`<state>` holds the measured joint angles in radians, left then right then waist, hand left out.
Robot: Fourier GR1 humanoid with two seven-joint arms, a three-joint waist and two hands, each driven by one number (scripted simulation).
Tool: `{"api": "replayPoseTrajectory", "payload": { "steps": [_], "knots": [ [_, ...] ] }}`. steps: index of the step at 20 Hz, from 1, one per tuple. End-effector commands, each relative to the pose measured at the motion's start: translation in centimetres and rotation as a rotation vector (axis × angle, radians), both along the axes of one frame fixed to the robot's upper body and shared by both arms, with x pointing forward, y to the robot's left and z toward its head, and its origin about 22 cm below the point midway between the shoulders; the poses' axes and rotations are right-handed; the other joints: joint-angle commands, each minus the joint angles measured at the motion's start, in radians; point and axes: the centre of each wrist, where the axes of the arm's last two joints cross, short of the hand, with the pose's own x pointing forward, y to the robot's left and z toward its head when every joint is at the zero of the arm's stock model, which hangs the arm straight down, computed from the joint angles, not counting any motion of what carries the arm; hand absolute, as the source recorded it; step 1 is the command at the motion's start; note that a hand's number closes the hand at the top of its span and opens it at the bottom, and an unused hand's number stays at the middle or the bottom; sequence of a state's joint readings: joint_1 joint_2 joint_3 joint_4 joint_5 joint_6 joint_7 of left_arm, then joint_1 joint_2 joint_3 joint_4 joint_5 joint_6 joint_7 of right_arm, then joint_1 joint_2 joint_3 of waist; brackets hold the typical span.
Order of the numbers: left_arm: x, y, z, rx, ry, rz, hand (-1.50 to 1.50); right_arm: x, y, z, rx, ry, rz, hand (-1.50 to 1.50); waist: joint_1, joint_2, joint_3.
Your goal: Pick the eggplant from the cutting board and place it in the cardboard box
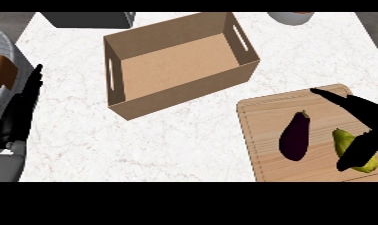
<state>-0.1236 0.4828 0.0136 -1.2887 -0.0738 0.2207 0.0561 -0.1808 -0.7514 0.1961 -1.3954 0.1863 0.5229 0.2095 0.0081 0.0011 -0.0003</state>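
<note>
On the wooden cutting board (269, 119) at the counter's lower right lies the dark purple eggplant (295, 136), stem end pointing up and slightly right, its body running down the board's middle. Just to its right sits a yellow-green pear (342, 139), apart from the eggplant by a narrow strip of bare wood. The robot's right hand (359, 111) hangs over the board's right side, its black fingers straight and spread, one reaching up and left toward the board's top edge, others lying across the pear's lower half; it touches nothing of the eggplant and clasps no object. Up and left of the board, well apart from it, stands the open cardboard box (140, 106), turned at an angle on the white marble counter (88, 139), with slot handles cut in its two short walls and nothing visible inside. At the far left edge the left hand (21, 106) rests, fingers straight and pointing up. A grey container (88, 19) and a pale bowl (290, 17) show partly at the counter's top edge.
</note>
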Motion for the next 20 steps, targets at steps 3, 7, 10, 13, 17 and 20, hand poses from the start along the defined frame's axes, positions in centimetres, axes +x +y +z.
{"api": "replayPoseTrajectory", "payload": {
  "steps": [3,7,10,13,17,20],
  "knots": [
    [-1.0,0.7,-0.4,-0.004,0.001,0.002,0.0,3.2,1.9,-1.1,-0.043,0.049,0.023,-1.5,0.0,0.0,0.0],
    [-1.0,-1.3,1.5,0.001,0.009,0.006,0.0,0.2,1.7,-3.1,-0.053,0.037,0.024,-1.5,-0.006,-0.002,0.001],
    [-1.3,-1.2,-1.3,0.012,0.003,0.011,0.0,0.2,2.6,-0.7,-0.051,0.054,0.047,-1.5,-0.01,-0.002,0.0],
    [0.6,-0.7,-0.7,0.007,-0.004,0.005,0.0,1.1,4.0,-2.4,0.02,0.014,0.038,-1.5,-0.01,-0.001,0.0],
    [-0.2,1.4,0.2,-0.002,0.015,0.011,0.0,1.1,4.7,-0.1,0.027,0.013,0.074,-1.5,-0.01,-0.002,0.0],
    [-0.1,0.1,-0.1,0.004,0.002,-0.004,0.0,0.3,5.1,-0.1,0.076,-0.005,0.088,-1.5,-0.011,-0.002,0.0]
  ]
}}
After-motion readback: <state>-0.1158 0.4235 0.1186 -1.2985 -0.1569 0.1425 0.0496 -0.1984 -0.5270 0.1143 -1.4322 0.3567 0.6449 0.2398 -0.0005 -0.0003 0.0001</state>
